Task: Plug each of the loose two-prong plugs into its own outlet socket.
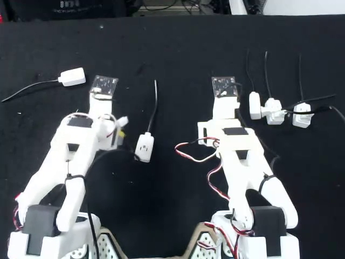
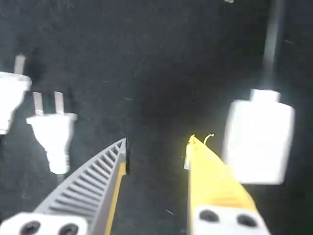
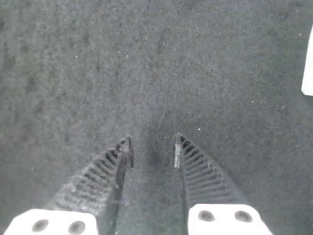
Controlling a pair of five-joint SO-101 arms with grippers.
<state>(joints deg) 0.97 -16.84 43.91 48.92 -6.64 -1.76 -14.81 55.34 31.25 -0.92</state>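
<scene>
Cloth in plain black covers the table (image 1: 178, 48), where a white left arm (image 1: 59, 162) and a white right arm (image 1: 242, 156) stand side by side at the near edge. The left gripper (image 2: 157, 142), with 1 grey ribbed finger and 1 yellow finger, is partly open with nothing between the tips, hanging over bare cloth. A white rectangular socket block (image 2: 259, 142) on a black cable lies just beside the yellow finger, not touching it. The high view puts this block between the 2 arms, nearer the left one. On the grey finger's side a white two-prong plug (image 2: 51, 134) lies flat on the cloth, its 2 metal prongs pointing away from the gripper. A second white plug (image 2: 10, 95) sits just beside it, cut by the view's edge, with 1 prong showing. The right gripper (image 3: 153, 138), both fingers dark and ribbed, is likewise parted and empty above bare cloth. In the high view 3 small white cabled pieces (image 1: 275, 112) sit in a close row just beside the right arm. 1 white cabled piece (image 1: 73, 77) lies apart beyond the left arm. Whether these 4 are plugs or sockets I cannot tell.
</scene>
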